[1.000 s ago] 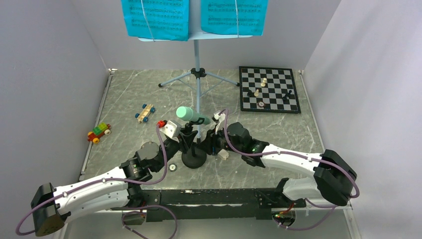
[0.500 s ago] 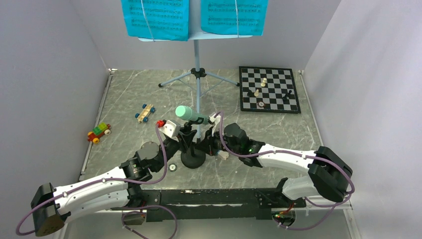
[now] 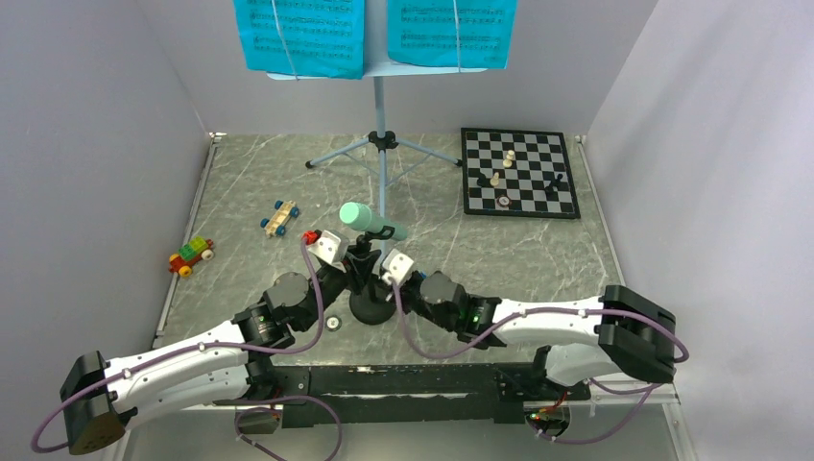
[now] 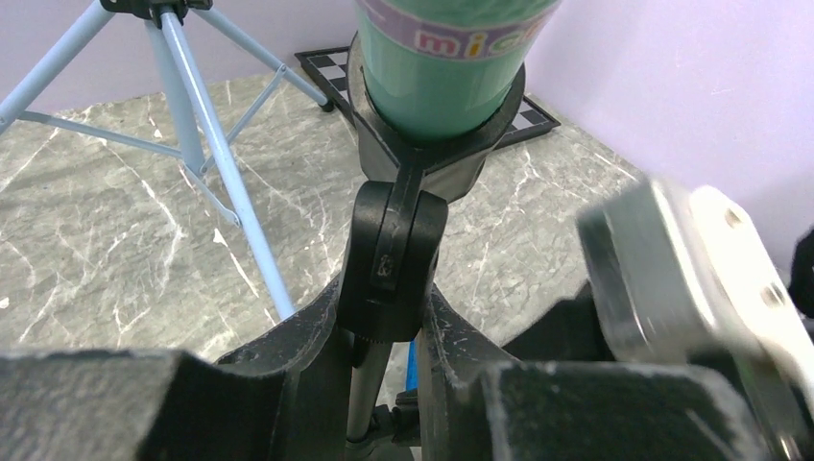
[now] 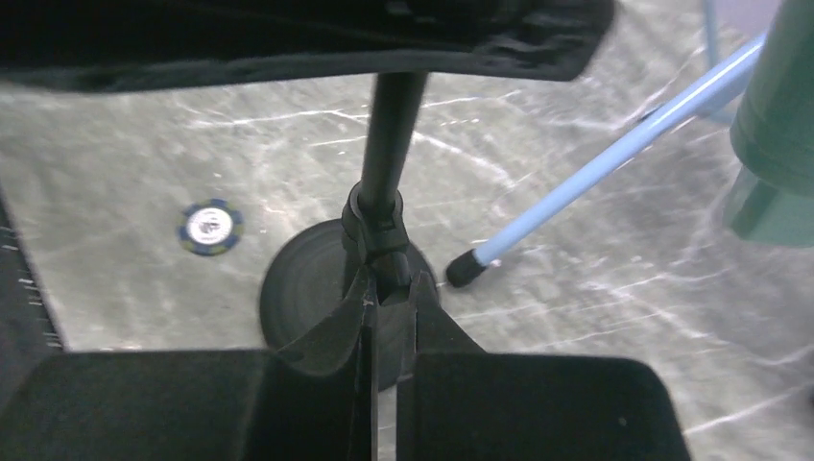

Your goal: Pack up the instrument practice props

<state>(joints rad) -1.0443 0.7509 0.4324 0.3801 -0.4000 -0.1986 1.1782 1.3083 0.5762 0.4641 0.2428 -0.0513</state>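
Both grippers are clamping the black mic stand (image 3: pixel 372 305).
The left gripper (image 4: pixel 382 322) is pinching the stand's thin pole just under the clip hinge. The mint-green toy microphone (image 4: pixel 443 67) is sitting in the clip directly above its fingers. The right gripper (image 5: pixel 389 293) is squeezing the small knob of the collar lower down the same pole, well above the round base. The pale-blue music stand (image 3: pixel 381 144) is standing just beyond both grippers, carrying two cyan sheet-music pages (image 3: pixel 299 36) high above them.

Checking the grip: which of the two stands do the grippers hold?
The short black mic stand, carrying the green microphone; not the tall pale-blue music stand.
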